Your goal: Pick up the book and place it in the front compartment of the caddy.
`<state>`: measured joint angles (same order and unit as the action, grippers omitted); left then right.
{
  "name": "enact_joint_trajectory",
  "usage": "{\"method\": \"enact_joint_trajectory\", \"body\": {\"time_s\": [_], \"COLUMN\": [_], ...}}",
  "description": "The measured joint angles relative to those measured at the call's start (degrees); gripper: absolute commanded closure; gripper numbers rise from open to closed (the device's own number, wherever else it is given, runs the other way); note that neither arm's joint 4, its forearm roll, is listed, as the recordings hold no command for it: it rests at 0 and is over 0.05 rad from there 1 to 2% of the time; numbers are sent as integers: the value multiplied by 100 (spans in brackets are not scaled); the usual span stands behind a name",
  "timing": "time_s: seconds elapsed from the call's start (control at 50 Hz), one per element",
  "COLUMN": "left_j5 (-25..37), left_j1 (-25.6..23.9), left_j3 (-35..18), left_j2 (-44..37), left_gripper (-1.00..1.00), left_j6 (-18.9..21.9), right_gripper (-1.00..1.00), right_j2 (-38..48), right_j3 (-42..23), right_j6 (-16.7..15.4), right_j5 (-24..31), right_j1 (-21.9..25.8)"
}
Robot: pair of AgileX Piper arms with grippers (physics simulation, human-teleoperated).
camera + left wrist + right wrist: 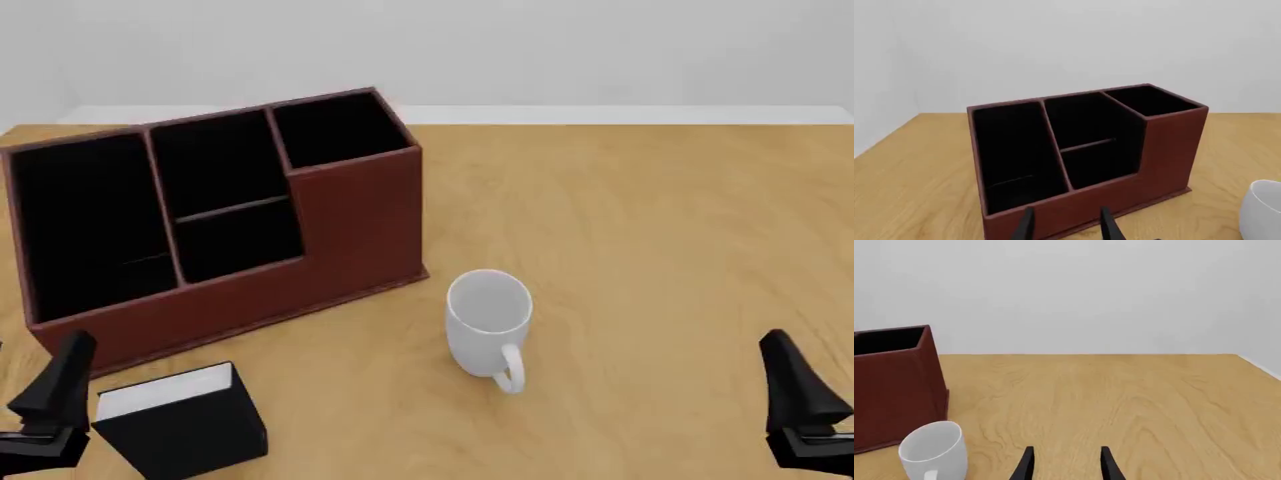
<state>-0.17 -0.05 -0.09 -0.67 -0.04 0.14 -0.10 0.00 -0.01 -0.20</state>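
Note:
The book (180, 428) has a black cover and a white page edge facing up. It stands on the table just in front of the caddy (340, 225), near the table's front left. The reddish-brown caddy (1167, 150) has black-lined compartments and stepped walls, lowest on the side facing the arms. My left gripper (1067, 214) is open and empty, low before the caddy's front wall; one of its fingers (56, 385) shows just left of the book. The book is out of the left wrist view. My right gripper (1067, 451) is open over bare wood at the front right.
A white mug (487, 322) stands upright right of the caddy, handle toward the arms; it also shows as the mug (934, 450) and the mug (1262, 210). A right gripper finger (801, 400) rises at the front right edge. A white wall backs the wooden table (641, 220).

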Motion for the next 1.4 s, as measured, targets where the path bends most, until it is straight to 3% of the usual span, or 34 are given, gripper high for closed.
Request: {"method": "enact_joint_trajectory", "body": {"time_s": [0.34, 0.56, 0.86, 1.16, 1.28, 1.4], "left_j5": [-164, -414, 224, 1261, 1776, 2334], "left_j1": [-53, -225, -832, -1775, -2001, -2371], "left_j3": [-77, -655, -2128, -3817, -4619, -5203], "left_j2": [-214, -795, -1604, -3234, -3793, -4268], "left_gripper": [-100, -100, -100, -100, -100, -100], "left_j6": [47, 265, 565, 986, 1317, 1917], "right_gripper": [-100, -100, -100, -100, -100, -100], "right_j2": [8, 2, 8, 18, 22, 30], "right_j3": [-12, -14, -15, -13, -11, -10], "right_j6": [-3, -3, -3, -3, -3, -3], "right_j5": [5, 12, 9, -4, -10, -19], "right_j1": [15, 17, 17, 17, 17, 17]}}
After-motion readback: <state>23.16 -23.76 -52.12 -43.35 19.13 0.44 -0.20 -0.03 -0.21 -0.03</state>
